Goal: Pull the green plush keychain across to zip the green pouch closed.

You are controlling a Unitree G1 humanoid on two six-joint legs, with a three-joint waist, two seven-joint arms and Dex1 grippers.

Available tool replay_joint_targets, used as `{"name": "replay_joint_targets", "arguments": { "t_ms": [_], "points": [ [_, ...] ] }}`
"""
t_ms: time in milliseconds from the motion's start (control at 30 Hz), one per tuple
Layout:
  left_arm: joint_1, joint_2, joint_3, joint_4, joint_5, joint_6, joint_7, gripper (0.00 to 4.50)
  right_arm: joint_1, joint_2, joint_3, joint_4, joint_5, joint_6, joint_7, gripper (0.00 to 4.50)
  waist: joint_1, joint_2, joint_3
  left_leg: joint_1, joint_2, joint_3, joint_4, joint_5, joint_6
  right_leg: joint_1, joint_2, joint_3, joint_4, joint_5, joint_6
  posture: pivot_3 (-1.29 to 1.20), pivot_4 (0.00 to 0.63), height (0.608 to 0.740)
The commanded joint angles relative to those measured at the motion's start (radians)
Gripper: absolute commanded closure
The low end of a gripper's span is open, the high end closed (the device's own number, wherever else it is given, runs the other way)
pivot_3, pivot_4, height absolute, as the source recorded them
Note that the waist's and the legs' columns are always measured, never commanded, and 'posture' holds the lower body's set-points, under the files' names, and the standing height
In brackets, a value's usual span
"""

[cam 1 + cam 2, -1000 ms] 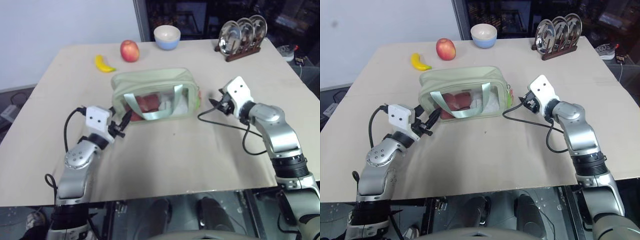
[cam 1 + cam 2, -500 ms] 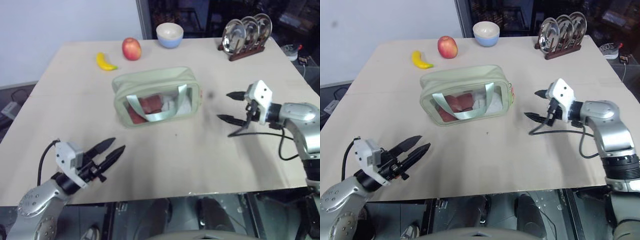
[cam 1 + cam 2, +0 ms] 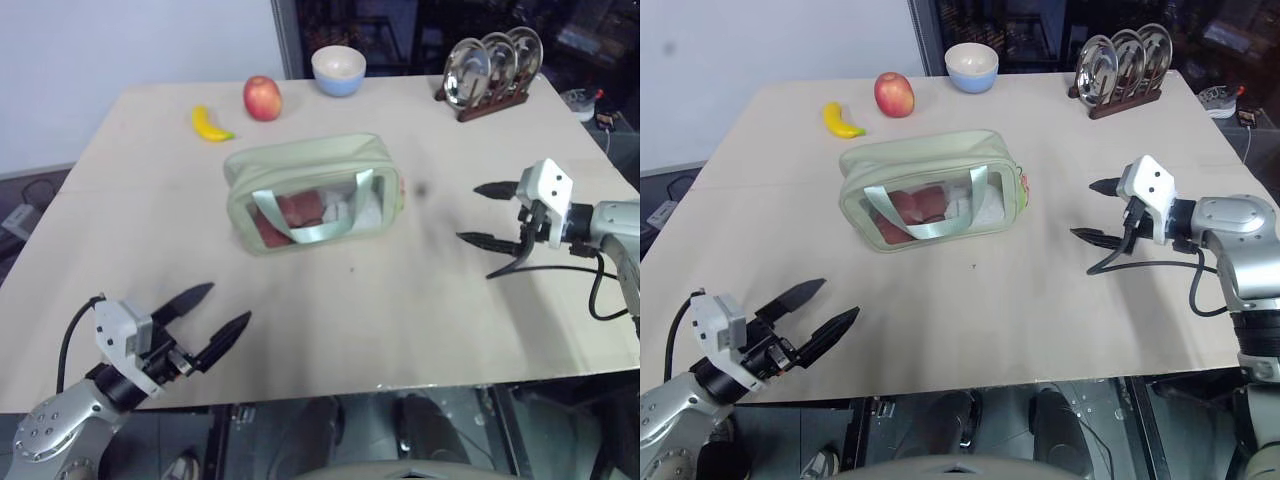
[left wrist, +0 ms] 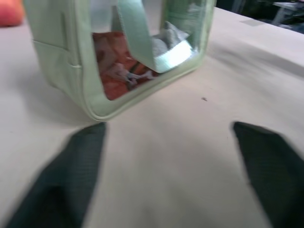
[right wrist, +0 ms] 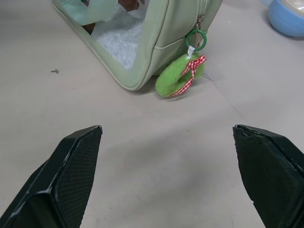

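Nearest you, your left gripper (image 3: 208, 311) hovers low over the near edge of the beige table (image 3: 330, 320), its black fingers spread wide and pointing toward the pale sage-green fabric pouch with the clear window (image 3: 312, 192). Your right gripper (image 3: 486, 214) hangs out to the right, fingers equally splayed, aimed at the pouch's end. The fuzzy lime-green ring keychain (image 5: 179, 76) dangles there from the zipper pull, resting on the table.
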Motion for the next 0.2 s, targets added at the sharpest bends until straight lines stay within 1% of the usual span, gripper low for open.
{"name": "replay_joint_targets", "arguments": {
  "t_ms": [33, 200],
  "points": [
    [0.005, 0.001, 0.021, -0.033, -0.007, 0.002, 0.014, 0.01, 0.021, -0.016, -0.057, -0.077, 0.027, 0.020, -0.033, 0.00, 0.000, 0.000, 0.000, 0.000, 0.000, 0.000, 0.000, 0.000, 0.000, 0.000, 0.000, 0.000, 0.000, 0.000, 0.000, 0.00, 0.150, 0.740],
    [0.020, 0.016, 0.020, -0.038, -0.007, 0.016, -0.001, 0.01, 0.064, -0.019, -0.084, -0.136, 0.046, 0.059, -0.069, 0.00, 0.000, 0.000, 0.000, 0.000, 0.000, 0.000, 0.000, 0.000, 0.000, 0.000, 0.000, 0.000, 0.000, 0.000, 0.000, 0.00, 0.150, 0.740]
  ]
}}
